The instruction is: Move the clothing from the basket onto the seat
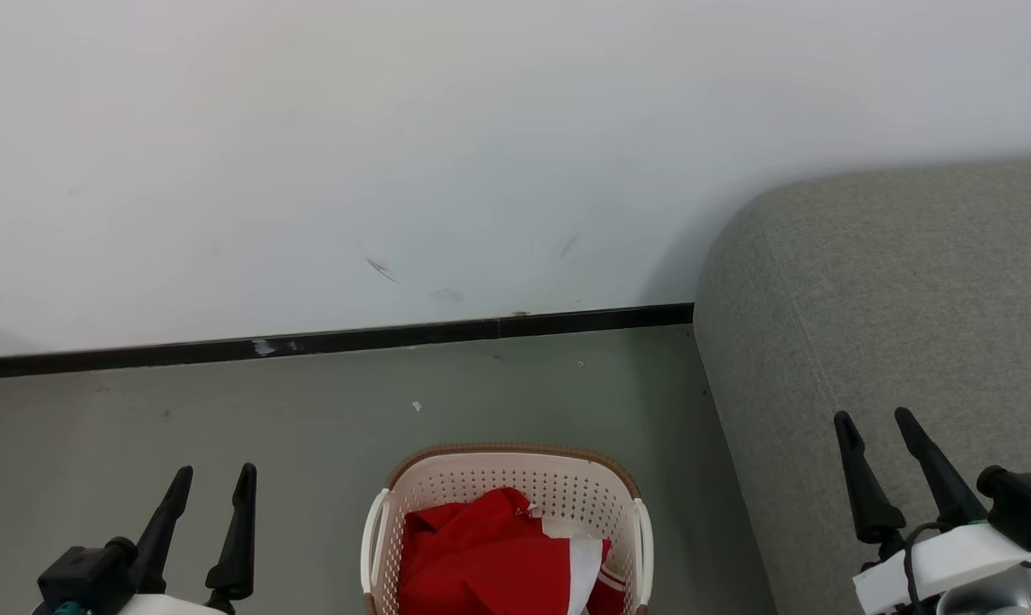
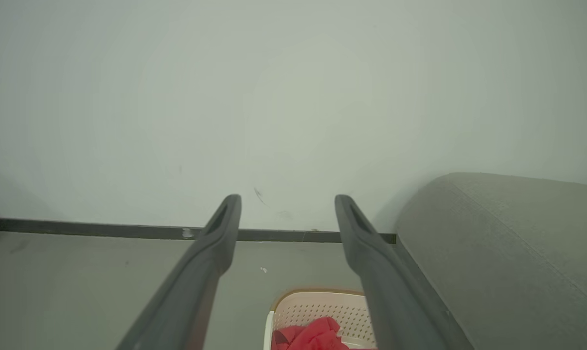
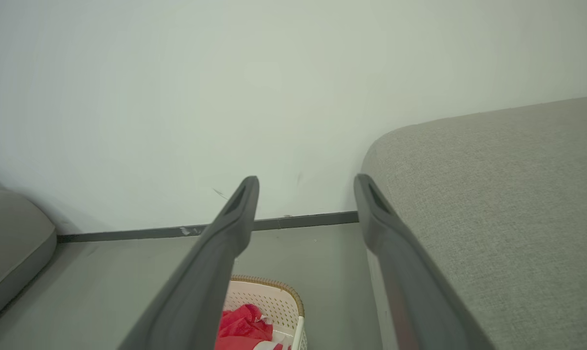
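- We judge the task to be at its first step, the reach. The clothing (image 1: 489,555) lies bunched in the basket (image 1: 566,483), none of it on the seat (image 1: 891,299).
- The basket stands on the floor (image 1: 225,410), near the seat's rounded side.
- Our left fingers (image 1: 240,521) stand wide apart and hold nothing, to the left of the basket in the head view.
- Our right fingers (image 1: 861,478) are just as wide and empty, seen against the seat's side.
- The next move, as we judge it, is to lower one arm into the basket and close on a raised fold of the red cloth. We would then lift it clear of the brown rim and carry it right, onto the seat.
- We count one garment, one basket, one seat and two pairs of fingers. The right wrist view adds one more grey cushion (image 3: 11,233) at its left edge.
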